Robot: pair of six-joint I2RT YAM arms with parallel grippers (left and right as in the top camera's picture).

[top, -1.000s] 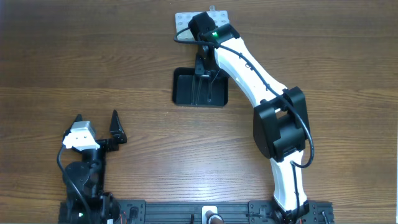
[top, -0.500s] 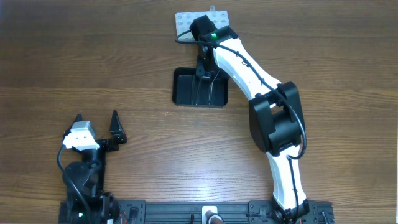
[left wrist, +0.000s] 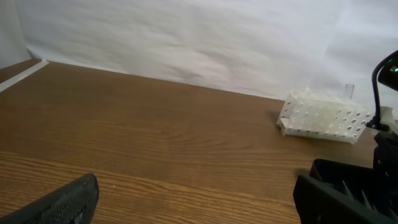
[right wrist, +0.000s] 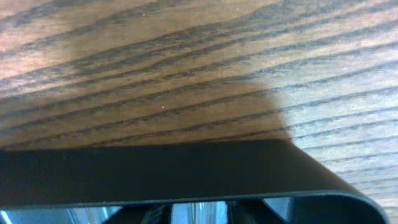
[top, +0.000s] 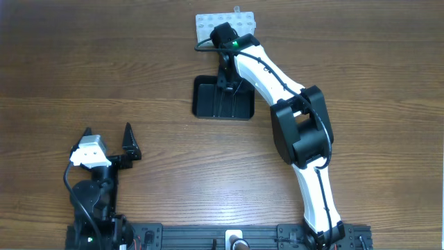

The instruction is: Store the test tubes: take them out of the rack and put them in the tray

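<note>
Top view: right gripper (top: 225, 82), grip state not determinable, over tray (top: 205, 104) at 6 o'clock from rack (top: 203, 26), left gripper (top: 109, 137) spread wide; left wrist view: one test tube (left wrist: 349, 91) stands racked; right wrist view: tray close beneath, suggesting deposit, next requiring travel toward 12 o'clock.

Right arm (top: 267, 69) outstretched, gripper (top: 225, 82) seemingly low.

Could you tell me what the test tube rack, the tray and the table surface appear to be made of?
The rack looks like matte white moulded plastic, with rows of round holes in its side. The tray seems to be black plastic with a slight sheen and thin raised dividers. The table shows smooth brown wood grain; whether it is solid wood or laminate is unclear.
</note>
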